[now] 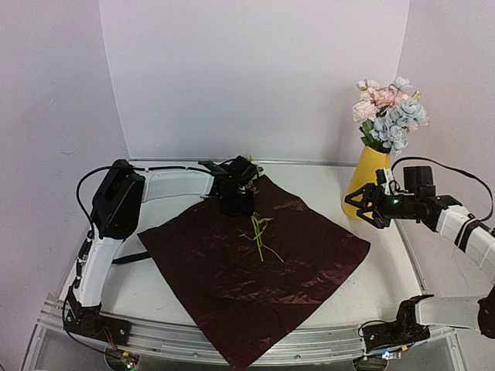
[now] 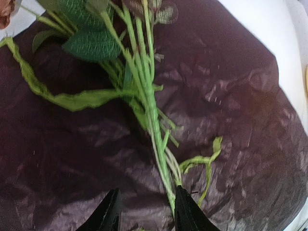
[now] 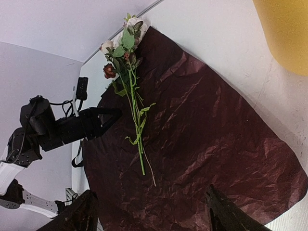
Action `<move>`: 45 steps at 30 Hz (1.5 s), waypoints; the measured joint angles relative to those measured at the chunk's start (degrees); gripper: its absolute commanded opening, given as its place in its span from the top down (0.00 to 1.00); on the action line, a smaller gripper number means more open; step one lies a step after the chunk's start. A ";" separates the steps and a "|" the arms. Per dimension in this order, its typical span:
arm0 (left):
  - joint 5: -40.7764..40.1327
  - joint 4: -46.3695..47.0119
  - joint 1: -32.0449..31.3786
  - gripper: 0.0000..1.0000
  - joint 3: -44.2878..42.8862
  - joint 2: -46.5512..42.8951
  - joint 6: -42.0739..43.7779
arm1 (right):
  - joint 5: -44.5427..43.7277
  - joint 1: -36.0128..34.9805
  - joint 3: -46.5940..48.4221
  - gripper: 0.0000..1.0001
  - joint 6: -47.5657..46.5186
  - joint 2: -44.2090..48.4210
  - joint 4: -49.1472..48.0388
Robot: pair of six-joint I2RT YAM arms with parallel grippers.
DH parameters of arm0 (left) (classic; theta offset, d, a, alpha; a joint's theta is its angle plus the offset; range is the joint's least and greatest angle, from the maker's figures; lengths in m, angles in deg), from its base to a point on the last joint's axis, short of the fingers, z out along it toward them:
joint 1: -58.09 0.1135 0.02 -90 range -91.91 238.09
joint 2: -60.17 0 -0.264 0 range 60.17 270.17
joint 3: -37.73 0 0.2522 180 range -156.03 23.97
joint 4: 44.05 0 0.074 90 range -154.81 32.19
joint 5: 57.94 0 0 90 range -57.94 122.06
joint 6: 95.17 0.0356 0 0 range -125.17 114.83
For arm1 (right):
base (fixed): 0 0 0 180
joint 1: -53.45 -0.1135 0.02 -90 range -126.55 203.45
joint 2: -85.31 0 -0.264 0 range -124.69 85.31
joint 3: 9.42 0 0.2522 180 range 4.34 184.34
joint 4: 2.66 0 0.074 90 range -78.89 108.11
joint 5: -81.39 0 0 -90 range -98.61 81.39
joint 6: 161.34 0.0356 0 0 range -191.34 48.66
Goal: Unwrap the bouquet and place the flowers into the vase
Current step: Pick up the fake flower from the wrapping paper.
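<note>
Top: wrap [image 1: 255, 270] flat on worktop [image 1: 387, 270], loose flowers [image 1: 259, 232] lying on it, left claw [image 1: 236, 202] over their stems; vase [image 1: 367, 182] back right holds a bunch [image 1: 389, 114], right claw [image 1: 362, 207] just beside it. Left wrist: jaws part-open, stem between them, close against one finger [image 2: 187, 214]. Right wrist: jaws wide, nothing between.

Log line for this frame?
wrap: spread flat; vase: holds flowers; loose stems: on wrap; left gripper: open over stems; right gripper: open, empty
</note>
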 measured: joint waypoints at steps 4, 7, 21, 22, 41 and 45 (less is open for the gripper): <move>1.36 0.05 1.77 0.69 -4.03 2.49 -0.07 | 0.00 -0.78 0.03 0.22 -0.21 -1.65 -0.60; 2.09 0.12 2.99 0.69 -6.40 3.97 -0.38 | 0.00 -1.00 0.45 0.21 -0.57 -3.56 -0.91; 6.32 0.09 4.73 0.81 -11.95 9.12 -1.55 | 0.02 -1.11 4.15 0.21 -2.52 -7.71 -1.69; 6.56 0.05 4.74 0.88 -12.22 9.53 -1.57 | 0.02 -1.11 4.25 0.21 -2.62 -7.91 -1.68; 3.56 -0.01 5.41 1.00 -9.57 7.06 -1.77 | 0.02 -1.11 5.03 0.20 -3.91 -8.12 -1.65; 1.34 0.00 5.41 1.00 -6.48 1.97 -0.99 | 0.04 -1.12 5.03 0.20 -3.91 -8.12 -1.66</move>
